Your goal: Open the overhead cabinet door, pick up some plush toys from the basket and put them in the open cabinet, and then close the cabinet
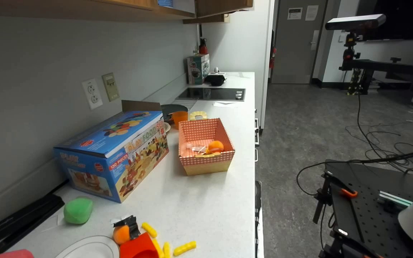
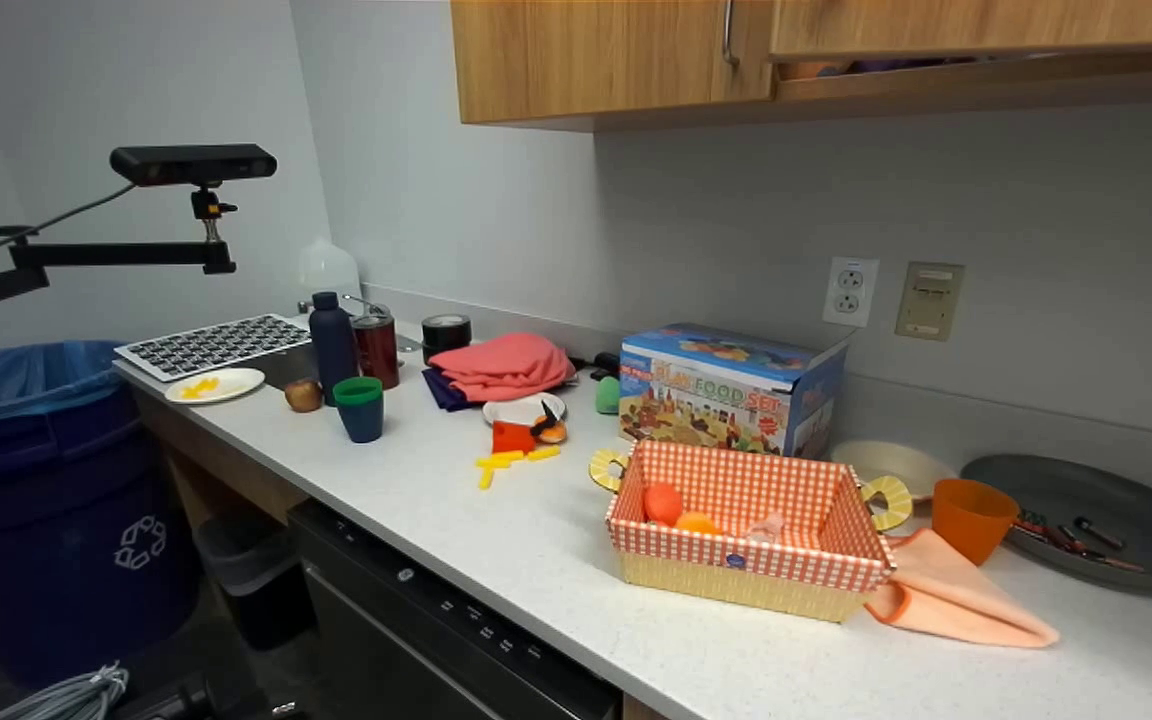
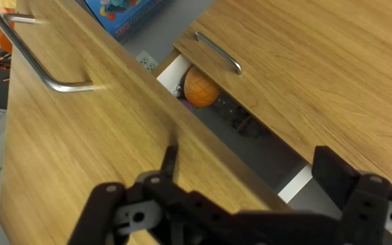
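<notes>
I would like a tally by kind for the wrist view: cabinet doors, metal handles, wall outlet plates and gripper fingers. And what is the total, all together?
Cabinet doors: 2
Metal handles: 2
Wall outlet plates: 1
Gripper fingers: 2
Total: 7

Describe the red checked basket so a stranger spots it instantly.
On the long white countertop sits a blue cardboard toy box. In an exterior view, the flared rectangular basket stands in front of it. Red and white checks above tan lower walls, plus yellow ring handles, set it apart from that box and the plain orange cup.
</notes>
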### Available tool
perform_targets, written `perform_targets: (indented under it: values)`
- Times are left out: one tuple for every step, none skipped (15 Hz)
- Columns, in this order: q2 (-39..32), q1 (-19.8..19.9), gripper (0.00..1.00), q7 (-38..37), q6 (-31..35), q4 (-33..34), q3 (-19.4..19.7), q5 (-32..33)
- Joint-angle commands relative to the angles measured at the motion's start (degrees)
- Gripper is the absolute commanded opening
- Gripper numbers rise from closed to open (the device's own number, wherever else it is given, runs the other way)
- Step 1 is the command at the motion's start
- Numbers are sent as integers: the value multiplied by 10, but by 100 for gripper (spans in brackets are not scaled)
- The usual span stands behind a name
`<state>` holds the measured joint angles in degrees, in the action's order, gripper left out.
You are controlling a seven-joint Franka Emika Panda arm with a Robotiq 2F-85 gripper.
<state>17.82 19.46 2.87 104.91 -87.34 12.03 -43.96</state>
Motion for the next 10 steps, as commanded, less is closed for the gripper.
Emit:
perform_targets:
  values:
    - [30,-45,100,-26,90,-65,-13,12]
    - [32,-54,100,-31,108,-78,-18,15]
    - [35,-61,100,-36,122,-90,-22,18]
    - [36,-69,100,-39,135,-101,-26,21]
    - [37,-76,100,-42,146,-111,-29,22]
    - [40,-82,100,-43,158,-121,-33,22]
    - [41,-88,100,-48,170,-129,-37,22]
    - [43,-93,100,-53,186,-139,-42,20]
    - [45,-98,100,-61,214,-151,-49,16]
    - [47,-105,100,-63,247,-161,-56,11]
